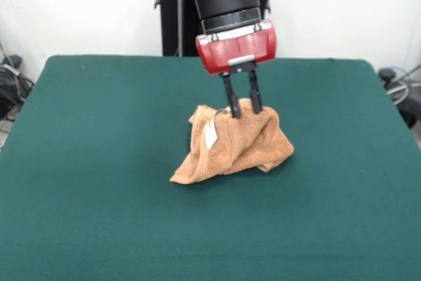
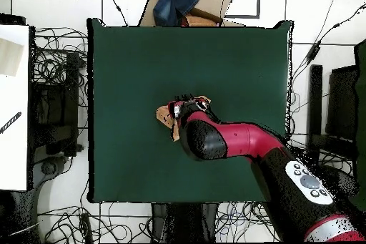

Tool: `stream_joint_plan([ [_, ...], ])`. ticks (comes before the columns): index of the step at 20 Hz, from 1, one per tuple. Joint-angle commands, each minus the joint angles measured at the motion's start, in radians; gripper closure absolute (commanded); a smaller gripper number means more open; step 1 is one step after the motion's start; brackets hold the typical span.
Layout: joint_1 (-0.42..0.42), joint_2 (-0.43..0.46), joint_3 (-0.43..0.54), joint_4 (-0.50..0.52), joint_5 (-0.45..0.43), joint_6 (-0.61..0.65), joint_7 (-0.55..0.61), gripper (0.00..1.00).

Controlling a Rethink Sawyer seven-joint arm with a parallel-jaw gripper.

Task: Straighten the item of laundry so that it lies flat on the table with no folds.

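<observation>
The item of laundry (image 1: 230,144), an orange-tan towel with a small white label (image 1: 210,133), is bunched up near the middle of the dark green table (image 1: 99,162). Its top is pulled up into a peak while its lower edges rest on the table. My gripper (image 1: 245,111) comes straight down from above, shut on that peak. Its two black fingers (image 1: 230,100) pinch a fold of cloth. In the overhead view my red and black arm covers most of the towel (image 2: 166,116), and only its left edge shows on the table (image 2: 143,55).
A cardboard box with blue cloth (image 2: 187,3) sits beyond the table's top edge in the overhead view. Cables lie on the floor around the table (image 2: 57,62). A white surface (image 2: 13,105) stands to the left. Green tabletop surrounds the towel on all sides.
</observation>
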Motion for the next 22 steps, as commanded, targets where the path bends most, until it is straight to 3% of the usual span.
stream_joint_plan([
  [1, 0.010, 0.035, 0.026, 0.060, -0.050, 0.008, 0.083, 0.00],
  [11, 0.004, 0.044, 0.031, 0.057, -0.052, 0.007, 0.081, 0.00],
  [22, -0.003, 0.133, 0.021, 0.016, -0.094, -0.033, 0.058, 0.00],
])
